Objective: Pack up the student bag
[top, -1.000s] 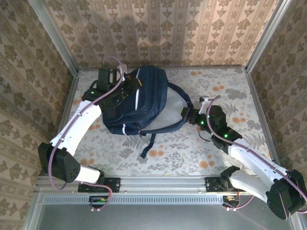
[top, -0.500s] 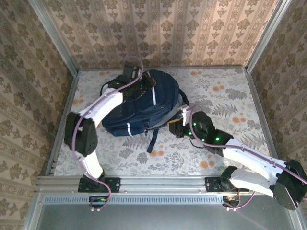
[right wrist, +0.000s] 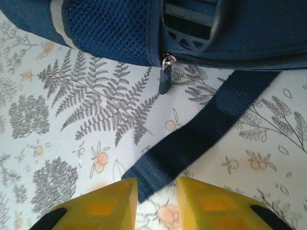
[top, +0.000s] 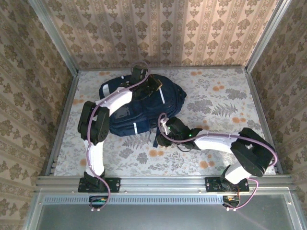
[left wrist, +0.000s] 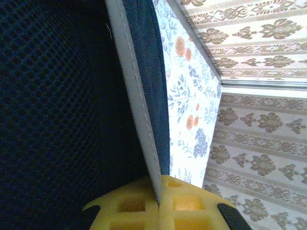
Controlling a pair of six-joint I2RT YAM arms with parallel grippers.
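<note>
Item: student bag (top: 144, 114), repositioning step. My left claw (left wrist: 158, 205) clenches its white trim (left wrist: 136, 120); right claw (right wrist: 157, 194) gapes astride the strap (right wrist: 201, 129) (zip pull (right wrist: 165, 79) next, I judge).

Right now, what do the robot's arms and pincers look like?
The left arm and right arm have smooth white shells, chunky black joints, and a lilac cable looping alongside. A green light glows on the right one. The left pincer and right pincer have blocky yellow tips moulded with square pockets.
</note>
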